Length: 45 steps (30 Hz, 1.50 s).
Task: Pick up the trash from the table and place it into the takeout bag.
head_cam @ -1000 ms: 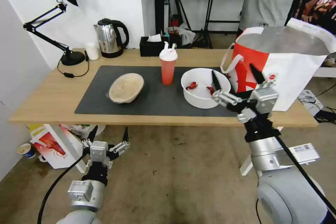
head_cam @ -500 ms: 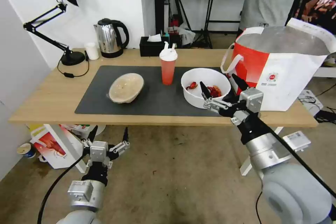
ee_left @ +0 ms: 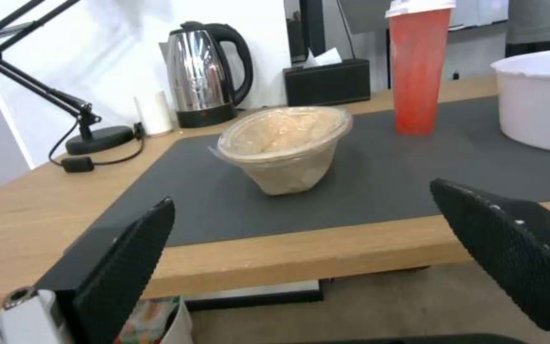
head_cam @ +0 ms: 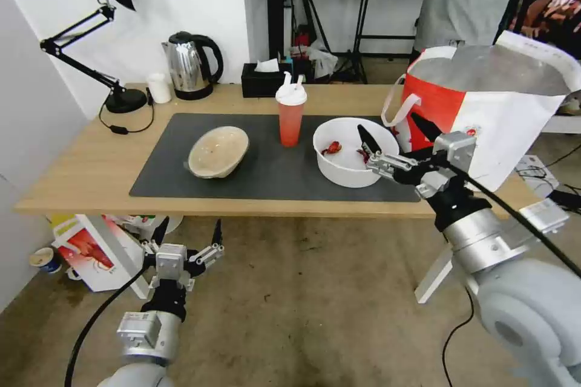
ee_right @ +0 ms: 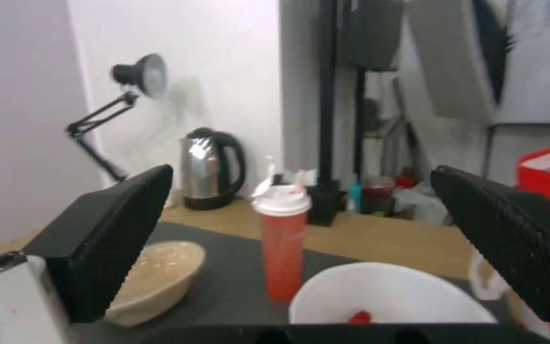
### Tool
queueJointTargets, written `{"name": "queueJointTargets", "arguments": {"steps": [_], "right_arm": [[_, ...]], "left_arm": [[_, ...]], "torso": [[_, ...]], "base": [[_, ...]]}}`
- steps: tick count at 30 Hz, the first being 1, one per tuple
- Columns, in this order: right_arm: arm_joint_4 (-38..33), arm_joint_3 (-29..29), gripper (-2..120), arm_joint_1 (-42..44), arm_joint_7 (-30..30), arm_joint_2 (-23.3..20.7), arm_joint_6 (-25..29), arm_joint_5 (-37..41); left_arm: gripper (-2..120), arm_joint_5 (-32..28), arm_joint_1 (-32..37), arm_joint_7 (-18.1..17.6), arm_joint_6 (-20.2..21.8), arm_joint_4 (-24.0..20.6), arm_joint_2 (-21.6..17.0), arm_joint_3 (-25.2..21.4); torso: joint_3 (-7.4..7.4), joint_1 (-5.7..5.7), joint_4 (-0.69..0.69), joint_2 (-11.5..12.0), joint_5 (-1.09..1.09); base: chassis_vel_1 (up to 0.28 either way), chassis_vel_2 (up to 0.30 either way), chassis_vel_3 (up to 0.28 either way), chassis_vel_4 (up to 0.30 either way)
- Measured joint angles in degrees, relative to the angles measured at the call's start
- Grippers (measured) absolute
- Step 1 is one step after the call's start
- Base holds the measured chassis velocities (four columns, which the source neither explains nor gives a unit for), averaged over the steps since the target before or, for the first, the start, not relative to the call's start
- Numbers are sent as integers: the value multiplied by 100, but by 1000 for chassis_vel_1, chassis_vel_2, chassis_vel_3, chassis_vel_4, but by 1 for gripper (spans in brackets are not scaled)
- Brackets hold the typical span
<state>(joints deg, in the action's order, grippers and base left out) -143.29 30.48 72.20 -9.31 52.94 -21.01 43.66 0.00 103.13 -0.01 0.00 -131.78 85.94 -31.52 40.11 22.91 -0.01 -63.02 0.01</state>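
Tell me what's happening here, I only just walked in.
The right gripper hangs open at the white bowl, by the takeout bag. All the trash sits on the table: that bowl, the red cup and the beige bowl. The left gripper waits open in front of the table edge.

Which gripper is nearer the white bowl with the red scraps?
Right. The right gripper hovers open at the white bowl's right rim; the left gripper waits in front of the table.
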Motion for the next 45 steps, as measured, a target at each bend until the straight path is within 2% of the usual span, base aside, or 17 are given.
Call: {"name": "queueJointTargets", "arguments": {"steps": [2,3,4,6,15,17,21,27,31,39,42,45], "right_arm": [[0,130,100,-238,-3,-354,-254,677],[0,130,100,-238,-3,-354,-254,677],[0,186,100,-452,-25,-606,-445,1112],[-1,204,100,-730,-66,-884,-650,1510],[-1,-21,100,-1573,-13,-1629,-1120,2384],[35,-159,100,-1947,46,-1916,-1234,2749],[193,-352,100,-2327,80,-2156,-1362,3078],[495,-884,100,-2879,175,-2452,-1535,3289],[739,-1526,100,-3498,193,-2629,-1655,3332],[1199,-2200,100,-4290,195,-2720,-1688,3249],[1230,-2258,100,-4337,211,-2734,-1699,3199],[1271,-2650,100,-4582,264,-2778,-1762,3100]], "left_arm": [[100,0,0,0,0,0,0,0],[100,0,0,0,0,0,0,0],[100,0,0,0,0,0,0,-1],[100,0,0,0,0,0,0,0],[100,0,0,0,0,0,0,0],[100,0,0,0,0,0,1,0],[100,0,-1,0,0,0,0,0],[100,0,0,0,0,0,0,0],[100,0,0,0,0,0,0,0],[100,0,0,0,0,0,0,0],[100,0,0,0,0,0,0,0],[100,0,-1,0,0,0,0,0]], "torso": [[0,0,1,0,-1],[0,0,1,0,-1],[0,0,0,0,-1],[0,0,2,0,-2],[0,0,1,0,-1],[0,0,0,0,-1],[0,0,1,0,-1],[0,0,0,-1,0],[0,0,0,-1,0],[0,1,1,0,-1],[0,1,1,-1,-1],[0,1,0,-1,-1]], "base": [[0,0,0,0],[0,0,0,0],[0,0,0,0],[0,0,0,0],[0,0,0,0],[0,0,0,0],[0,0,0,0],[0,0,0,0],[0,0,0,0],[0,0,0,0],[0,0,0,0],[0,0,0,0]]}}
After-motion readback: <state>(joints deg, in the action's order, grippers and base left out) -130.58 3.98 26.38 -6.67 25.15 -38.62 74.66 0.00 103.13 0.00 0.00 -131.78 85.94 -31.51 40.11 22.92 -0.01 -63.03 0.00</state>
